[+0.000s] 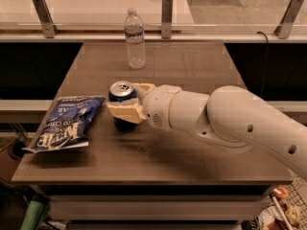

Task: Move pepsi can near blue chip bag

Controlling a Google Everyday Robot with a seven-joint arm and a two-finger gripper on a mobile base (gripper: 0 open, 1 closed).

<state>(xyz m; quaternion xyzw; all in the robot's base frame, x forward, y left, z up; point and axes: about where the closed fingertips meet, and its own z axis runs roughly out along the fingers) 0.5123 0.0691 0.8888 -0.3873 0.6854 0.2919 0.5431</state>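
Note:
The pepsi can (122, 90), dark blue with a silver top, stands upright left of the table's middle. My gripper (126, 100) reaches in from the right and is opening around it: one tan finger (125, 113) crosses the can's front and the other sits behind it. The can's base (123, 125) shows below the front finger, at the table surface. The blue chip bag (67, 122) lies flat just left of the can, a short gap away, near the table's left edge.
A clear plastic water bottle (135, 38) stands upright at the back of the brown table (192, 162). A railing with metal posts (166, 11) runs behind the table. My white arm (230, 121) covers the table's right side.

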